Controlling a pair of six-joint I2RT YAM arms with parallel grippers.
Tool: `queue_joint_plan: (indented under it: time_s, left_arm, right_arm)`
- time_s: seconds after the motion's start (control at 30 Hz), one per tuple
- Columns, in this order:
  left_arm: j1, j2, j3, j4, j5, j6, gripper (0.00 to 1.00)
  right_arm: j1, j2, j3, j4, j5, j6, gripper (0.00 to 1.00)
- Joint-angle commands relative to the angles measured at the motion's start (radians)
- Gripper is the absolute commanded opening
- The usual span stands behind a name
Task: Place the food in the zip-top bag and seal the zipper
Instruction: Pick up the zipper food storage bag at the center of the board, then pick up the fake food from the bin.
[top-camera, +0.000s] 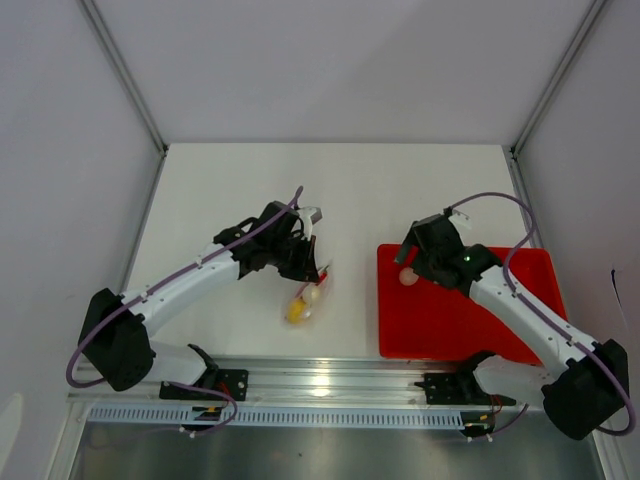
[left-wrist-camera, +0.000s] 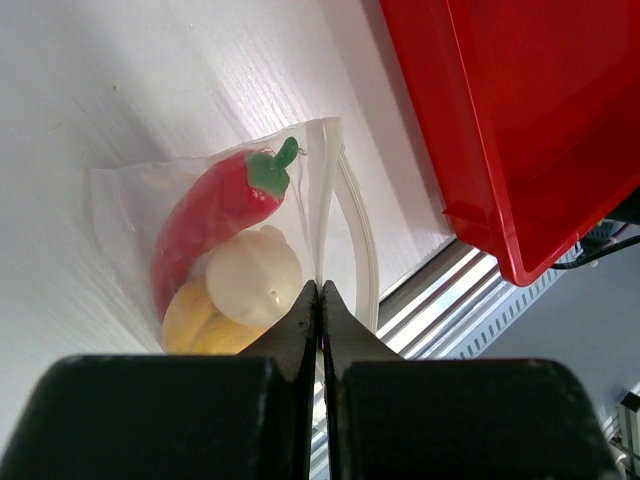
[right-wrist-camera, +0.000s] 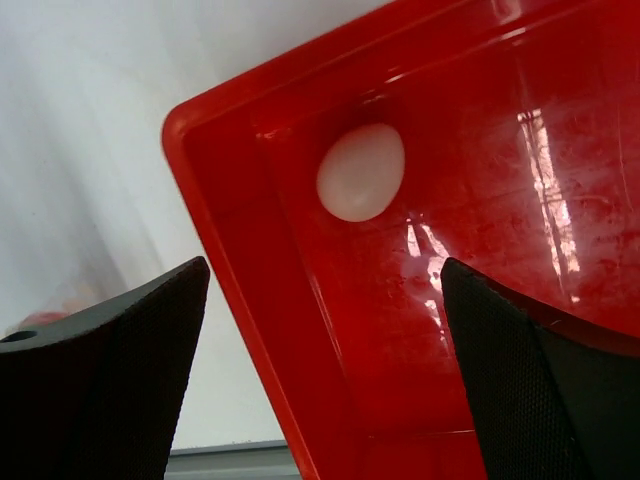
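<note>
– Left gripper (left-wrist-camera: 320, 300) is pinching fully shut on one edge of the zip-top bag (left-wrist-camera: 125, 200), which is hanging just beside the red tray (left-wrist-camera: 520, 130).

– And is any of the food sitting inside it?

– Three pieces are showing through the clear plastic: a red chilli pepper (left-wrist-camera: 215, 210), a whitish egg shape (left-wrist-camera: 252, 277) touching it, and a yellow piece (left-wrist-camera: 190, 315) tucked under both.

– So what is waiting outside?

– One more whitish egg (right-wrist-camera: 361, 172) is lying in a corner of the tray, well apart from the bag. The right gripper (right-wrist-camera: 322, 275) is hovering over that corner with its jaws spread wide and nothing between them.

– Then the loading is looking mostly done?

– Judging by how things are lying, yes. Most of the food is resting in the bag, and that last egg is waiting to be picked up and carried across.

– And the sealing?

– It is not looking started. In the left wrist view the zipper (left-wrist-camera: 358, 235) is bowing out in a loop next to the clamped edge, so the mouth is appearing open. The overhead view is showing the bag too small to confirm it, so that part is remaining a judgement.
</note>
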Motion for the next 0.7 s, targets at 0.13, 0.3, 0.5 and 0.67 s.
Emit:
queue_joint_plan:
  time_s: [0.13, 0.3, 0.5, 0.67]
  left_arm:
    - [0.004, -0.036, -0.009, 0.045, 0.052, 0.005, 0.01]
    - [0.003, -0.054, -0.032, 0.053, 0.064, -0.002, 0.01]
    - [0.001, -0.071, -0.048, 0.059, 0.076, -0.003, 0.01]
    - [0.003, -0.082, -0.048, 0.051, 0.072, 0.005, 0.01]
  right_arm:
    - [-0.086, -0.002, -0.049, 0.025, -0.033, 0.155, 0.99]
    - [-0.115, 0.094, -0.056, 0.071, -0.085, 0.192, 0.99]
    - [-0.146, 0.165, -0.116, 0.179, -0.082, 0.209, 0.96]
    - [-0.161, 0.231, -0.127, 0.216, -0.100, 0.209, 0.86]
